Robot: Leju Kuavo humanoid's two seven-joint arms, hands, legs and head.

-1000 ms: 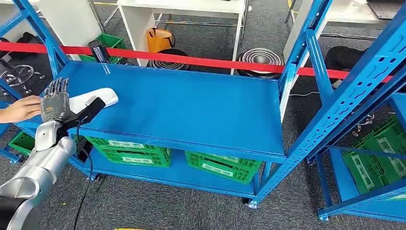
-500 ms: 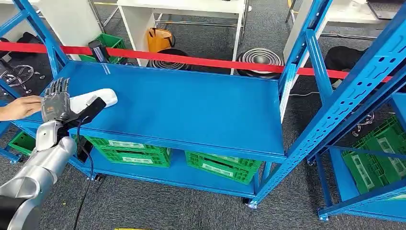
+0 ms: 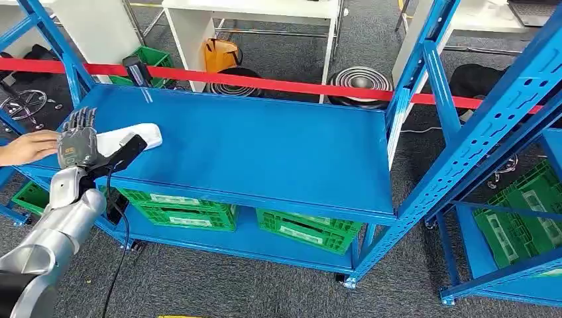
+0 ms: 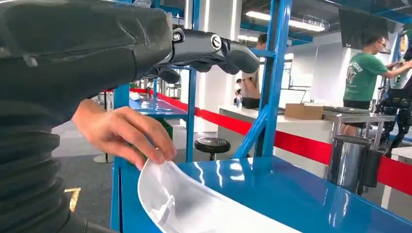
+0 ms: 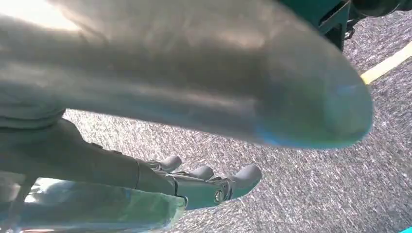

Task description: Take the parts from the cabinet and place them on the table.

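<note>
White plastic part [image 3: 129,138] lies at left of the blue shelf [image 3: 265,146], a person's hand [image 3: 30,147] on it; your left robot hand [image 3: 78,140] hovers spread, holding nothing — close only once they release.

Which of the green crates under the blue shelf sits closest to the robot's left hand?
The green crate at the left end of the lower shelf, just below and beside the left hand. The other crate on that shelf sits further right, toward the middle.

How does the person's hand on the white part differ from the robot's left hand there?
The person's hand is bare and touches the white part at its end; the left hand is dark and mechanical, with fingers extended above the part. The person's hand reaches from the shelf's side, the left hand from the front. Both are at the part's same end.
</note>
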